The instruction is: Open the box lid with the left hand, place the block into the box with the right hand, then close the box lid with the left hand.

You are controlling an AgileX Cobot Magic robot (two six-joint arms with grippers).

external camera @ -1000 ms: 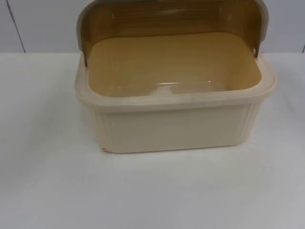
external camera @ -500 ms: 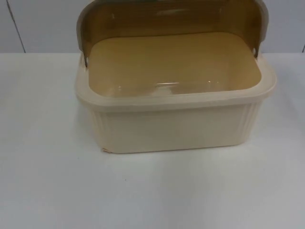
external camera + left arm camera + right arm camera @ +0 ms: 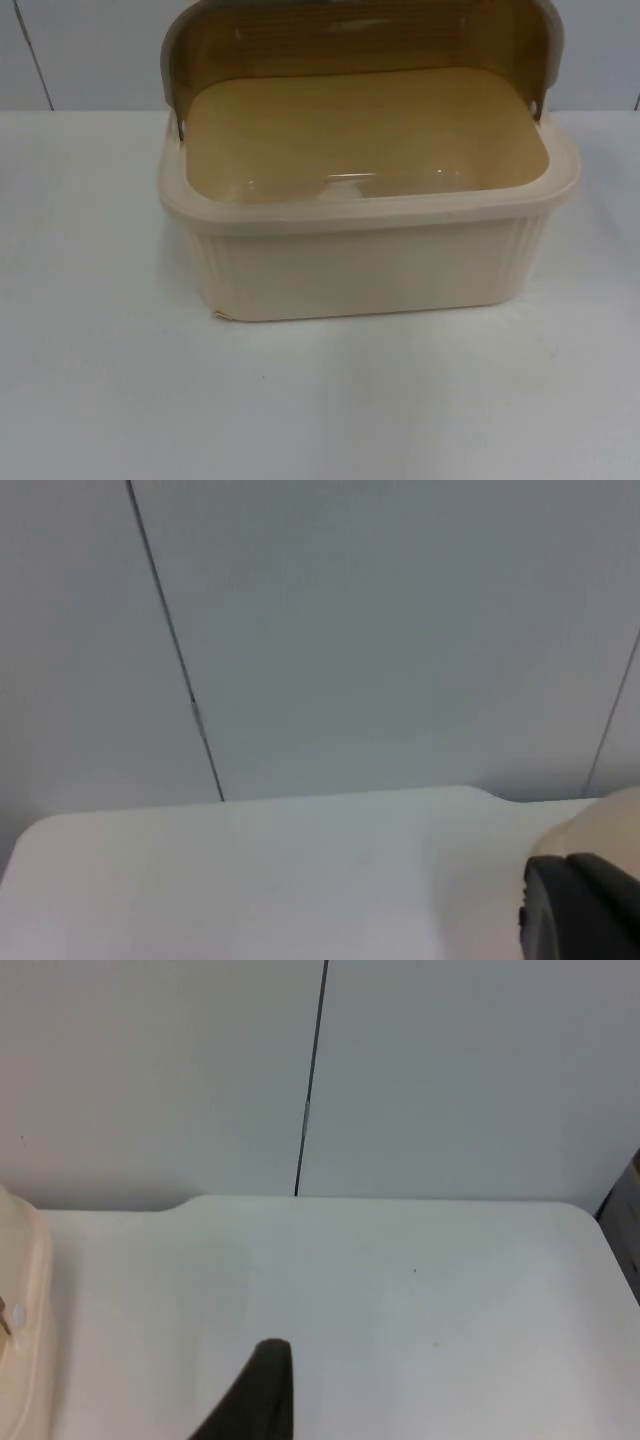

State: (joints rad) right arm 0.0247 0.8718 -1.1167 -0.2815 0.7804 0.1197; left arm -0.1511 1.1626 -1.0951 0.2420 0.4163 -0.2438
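**Lid up, box waiting for a block**

Nearest the top camera lies bare white table (image 3: pixel 320 410), and on it, a little further back, stands the cream box (image 3: pixel 370 265), its ribbed front wall facing the camera. Its tan floor is bare; no block lies inside, and no block can be found on the table around it either. Behind the opening, the smoky brown lid (image 3: pixel 360 40) is swung up and back on its hinges, standing roughly upright against the grey wall (image 3: pixel 90 50). That posture is what the task needs: the lid stays clear of the mouth, so a block could come straight down from above.

The left gripper (image 3: pixel 580 910) appears as a black fingertip just beside the box's pale rounded edge, with table and wall beyond; it sits off to the box's side, probably so that it is handy for the lid later. Its fingers are together. The right gripper (image 3: pixel 255 1395) likewise shows a single dark fingertip over open table, the box's rim near at hand (spread or closed is not discernible), and nothing is visibly in it.

Judged from this, the opening step is done and the placing step is not.
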